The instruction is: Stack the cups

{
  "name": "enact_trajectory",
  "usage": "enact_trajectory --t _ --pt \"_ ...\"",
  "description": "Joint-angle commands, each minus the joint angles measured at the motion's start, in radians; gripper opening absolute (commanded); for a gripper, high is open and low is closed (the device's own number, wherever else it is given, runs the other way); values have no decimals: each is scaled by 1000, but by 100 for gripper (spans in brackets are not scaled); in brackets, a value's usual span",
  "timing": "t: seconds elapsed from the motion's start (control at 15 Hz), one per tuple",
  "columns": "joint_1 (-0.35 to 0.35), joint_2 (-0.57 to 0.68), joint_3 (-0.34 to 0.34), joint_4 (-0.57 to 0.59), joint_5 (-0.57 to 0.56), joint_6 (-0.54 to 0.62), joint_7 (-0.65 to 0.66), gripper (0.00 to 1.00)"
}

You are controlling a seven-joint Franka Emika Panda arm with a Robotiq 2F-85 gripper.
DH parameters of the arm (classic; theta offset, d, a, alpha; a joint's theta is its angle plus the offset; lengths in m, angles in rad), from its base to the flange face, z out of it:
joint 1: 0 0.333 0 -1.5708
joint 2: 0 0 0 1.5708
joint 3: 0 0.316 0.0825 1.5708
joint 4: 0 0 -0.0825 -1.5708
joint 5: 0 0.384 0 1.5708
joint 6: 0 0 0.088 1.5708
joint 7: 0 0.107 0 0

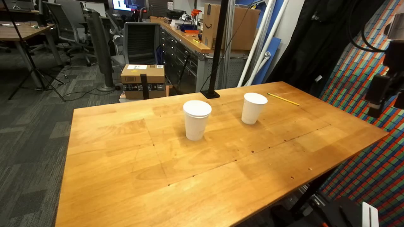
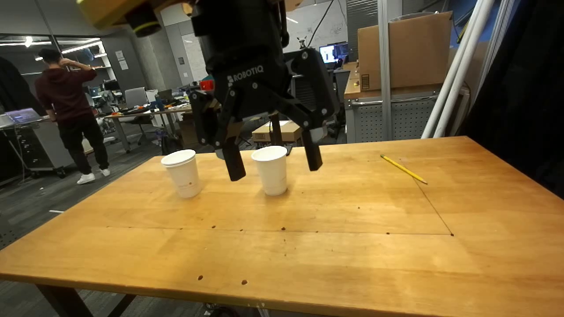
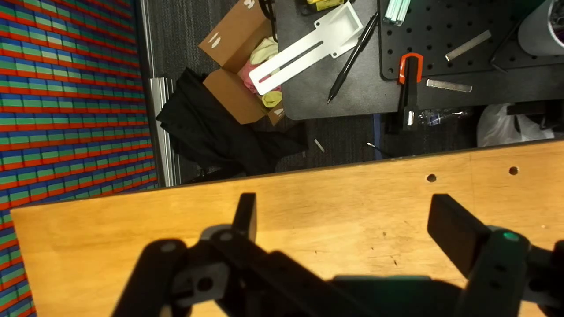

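Observation:
Two white paper cups stand upright and apart on the wooden table [image 1: 126, 183]. One cup [image 1: 195, 124] has a second rim line just below its top; it also shows in an exterior view [image 2: 183, 176]. The other cup [image 1: 252, 110] stands nearer the pencil and also shows in an exterior view [image 2: 273, 180]. My gripper [image 2: 275, 164] is open and empty, above the table and nearer that camera than the cups. In an exterior view the gripper [image 1: 387, 105] is at the right edge, well away from both cups. In the wrist view, the open gripper [image 3: 346, 215] is over bare wood; no cup shows there.
A yellow pencil [image 1: 283, 99] lies on the table, also in an exterior view [image 2: 403, 169]. A black pole [image 1: 217, 47] stands at the table's far edge. The wrist view shows a black side table [image 3: 308, 97] with tools beyond the table edge.

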Motion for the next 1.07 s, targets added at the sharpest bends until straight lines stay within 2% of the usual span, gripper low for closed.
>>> enact_trajectory --t 0.0,0.53,1.0 --pt "17 -1 -13 2 -8 -5 8 100" --pt "34 15 -11 9 0 9 -2 100" --pt "108 72 -36 26 50 133 -69 100"
